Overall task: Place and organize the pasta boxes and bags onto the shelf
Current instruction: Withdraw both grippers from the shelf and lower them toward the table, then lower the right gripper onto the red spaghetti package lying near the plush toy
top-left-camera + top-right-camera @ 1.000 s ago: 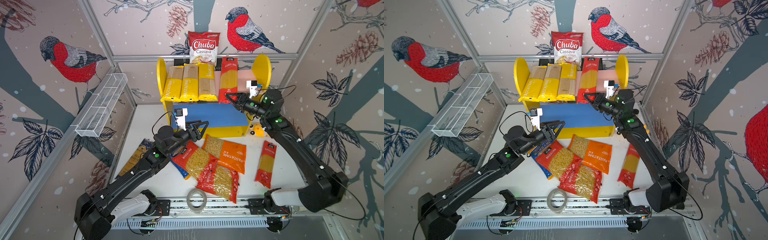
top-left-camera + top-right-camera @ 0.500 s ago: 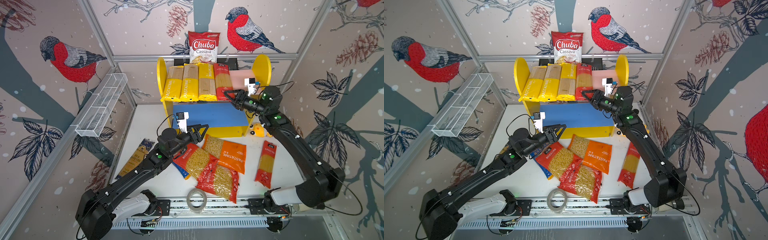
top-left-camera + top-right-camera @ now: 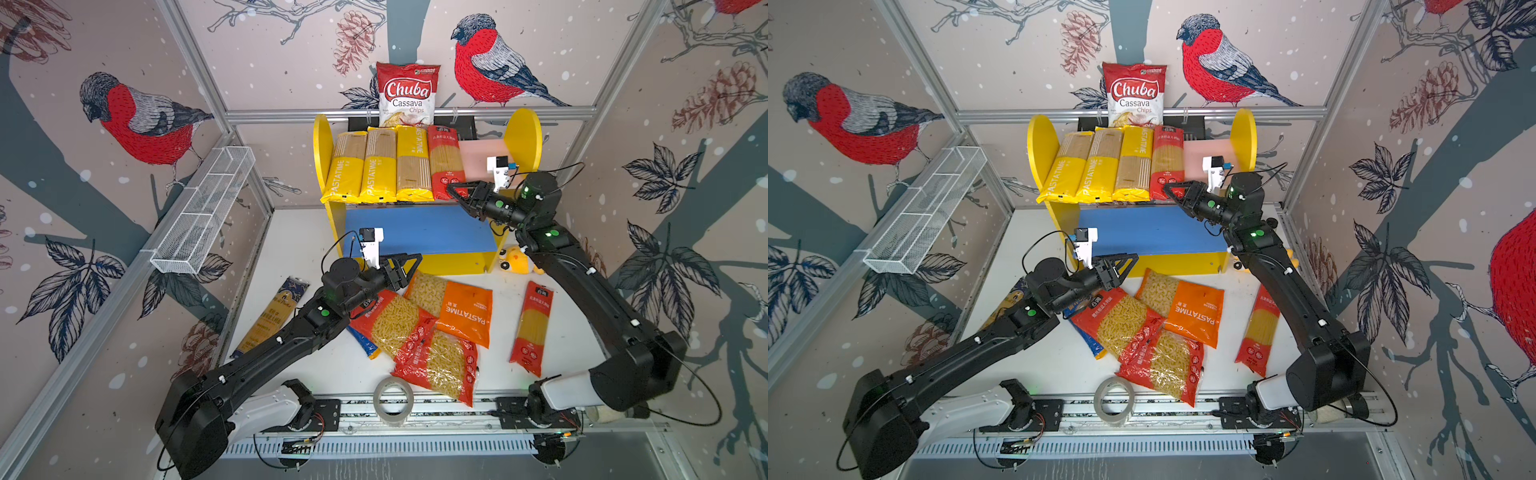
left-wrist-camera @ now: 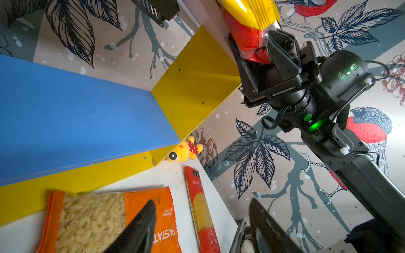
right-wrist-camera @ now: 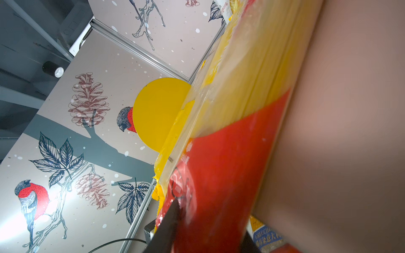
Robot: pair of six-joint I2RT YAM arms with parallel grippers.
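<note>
The shelf's pink upper board (image 3: 482, 153) carries three yellow PASTATIME packs (image 3: 380, 166) and a red spaghetti pack (image 3: 444, 162) lying side by side. My right gripper (image 3: 457, 193) (image 5: 210, 219) is opening around that red pack's front end (image 4: 252, 48). The blue lower board (image 3: 415, 228) is bare. My left gripper (image 3: 409, 264) (image 4: 201, 201) hangs open and empty in front of it, above an orange PASTATIME bag (image 3: 457, 307). Two red short-pasta bags (image 3: 390, 320), a half-hidden blue-orange bag (image 3: 363, 343), another red spaghetti pack (image 3: 532, 328) and a navy-gold pack (image 3: 270, 320) lie on the table.
A Chuba Cassava Chips bag (image 3: 407, 93) stands behind the shelf. A white wire basket (image 3: 203, 212) hangs on the left wall. A tape roll (image 3: 392, 401) lies at the front edge. A yellow plush toy (image 3: 515, 262) sits by the shelf's right foot.
The red spaghetti pack, held up tilted above the pink board a second ago, now lies flat beside the yellow packs. My right gripper stayed at its front end. The left gripper shifted slightly.
</note>
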